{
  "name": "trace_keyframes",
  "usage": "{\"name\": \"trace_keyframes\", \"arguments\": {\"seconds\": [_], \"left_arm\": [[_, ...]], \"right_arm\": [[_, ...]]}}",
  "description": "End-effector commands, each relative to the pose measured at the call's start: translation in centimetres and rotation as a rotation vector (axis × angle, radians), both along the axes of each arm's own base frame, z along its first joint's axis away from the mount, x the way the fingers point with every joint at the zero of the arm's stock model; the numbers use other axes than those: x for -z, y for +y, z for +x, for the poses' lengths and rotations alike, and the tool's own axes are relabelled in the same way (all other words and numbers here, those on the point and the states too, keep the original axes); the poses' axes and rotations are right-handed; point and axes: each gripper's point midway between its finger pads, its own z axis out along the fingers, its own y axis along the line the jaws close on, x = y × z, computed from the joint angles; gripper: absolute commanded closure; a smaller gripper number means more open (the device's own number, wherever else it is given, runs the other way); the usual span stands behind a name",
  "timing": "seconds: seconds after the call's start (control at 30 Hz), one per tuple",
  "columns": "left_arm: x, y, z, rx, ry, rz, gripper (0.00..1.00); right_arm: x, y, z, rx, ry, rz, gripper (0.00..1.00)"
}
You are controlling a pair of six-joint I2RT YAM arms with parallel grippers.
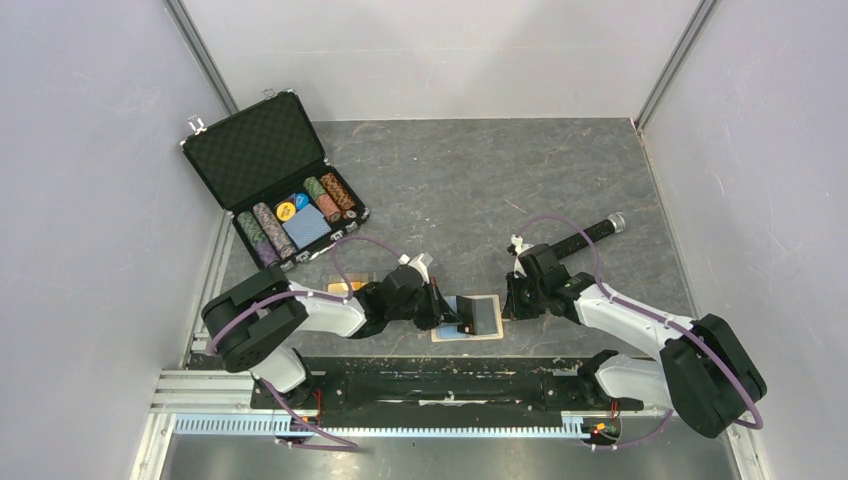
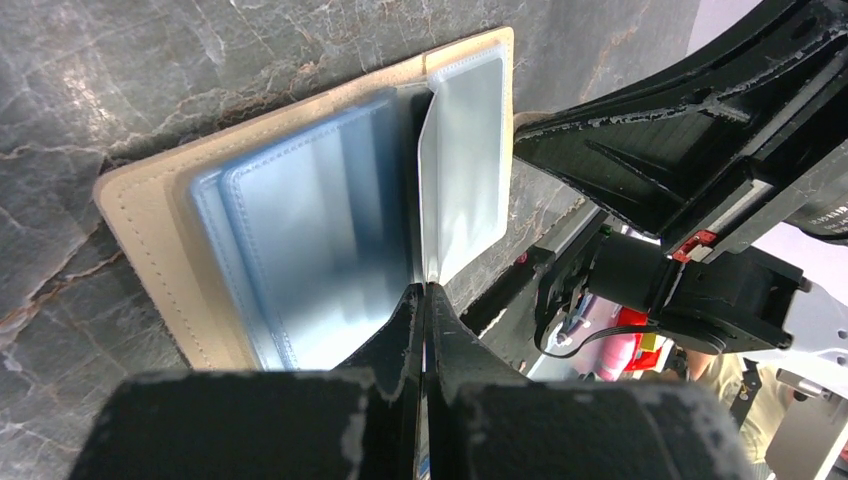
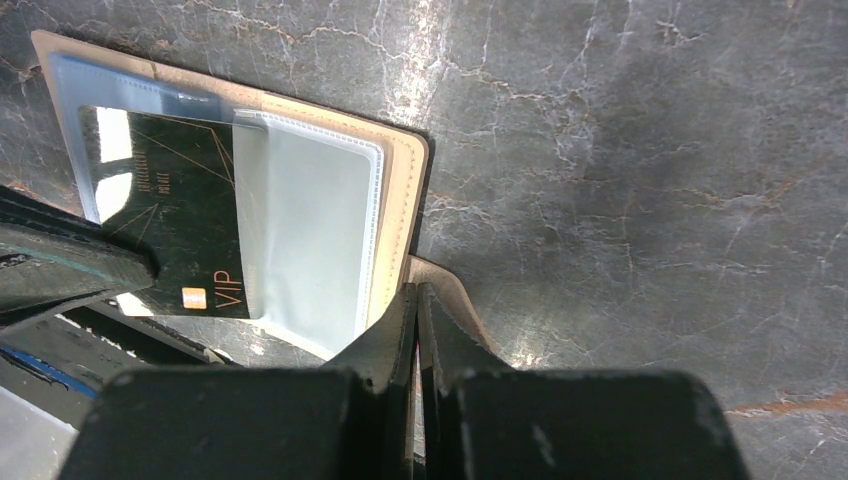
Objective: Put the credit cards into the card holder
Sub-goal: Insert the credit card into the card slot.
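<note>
The tan card holder [image 1: 463, 338] lies open near the table's front edge, its light blue pockets [image 2: 300, 230] facing up. One clear pocket leaf [image 2: 465, 160] stands upright with the black credit card [image 3: 170, 215], marked VIP, in it. My left gripper [image 2: 427, 290] is shut on the near end of that card and leaf. My right gripper [image 3: 418, 290] is shut on the holder's tan snap tab [image 3: 452, 290] at its right side. The orange-gold credit card [image 1: 347, 287] lies flat on the table beside my left arm.
An open black poker-chip case [image 1: 262, 150] with chips and a blue deck stands at the back left. A black cylinder [image 1: 592, 232] lies behind my right arm. Grey walls close in both sides, and a metal rail [image 1: 400, 425] runs along the near edge.
</note>
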Motion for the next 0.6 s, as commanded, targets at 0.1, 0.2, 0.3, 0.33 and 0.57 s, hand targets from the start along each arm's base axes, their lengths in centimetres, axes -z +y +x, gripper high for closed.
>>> {"name": "trace_keyframes", "arguments": {"seconds": [0.1, 0.2, 0.3, 0.33, 0.57], "left_arm": [[0.8, -0.3, 0.4, -0.053, 0.019, 0.038, 0.98], [1.0, 0.2, 0.7, -0.074, 0.012, 0.067, 0.98], [1.1, 0.0, 0.7, -0.063, 0.017, 0.077, 0.98], [1.1, -0.3, 0.6, -0.054, 0.019, 0.076, 0.98], [1.7, -1.3, -0.1, 0.026, 0.006, 0.181, 0.89]], "right_arm": [[1.1, -0.7, -0.6, -0.009, 0.015, -0.032, 1.00], [1.1, -0.7, -0.6, -0.009, 0.015, -0.032, 1.00], [1.2, -0.7, -0.6, -0.010, 0.015, -0.032, 1.00], [1.1, -0.7, -0.6, -0.010, 0.015, -0.031, 1.00], [1.0, -0.6, -0.5, -0.010, 0.013, -0.028, 1.00]]}}
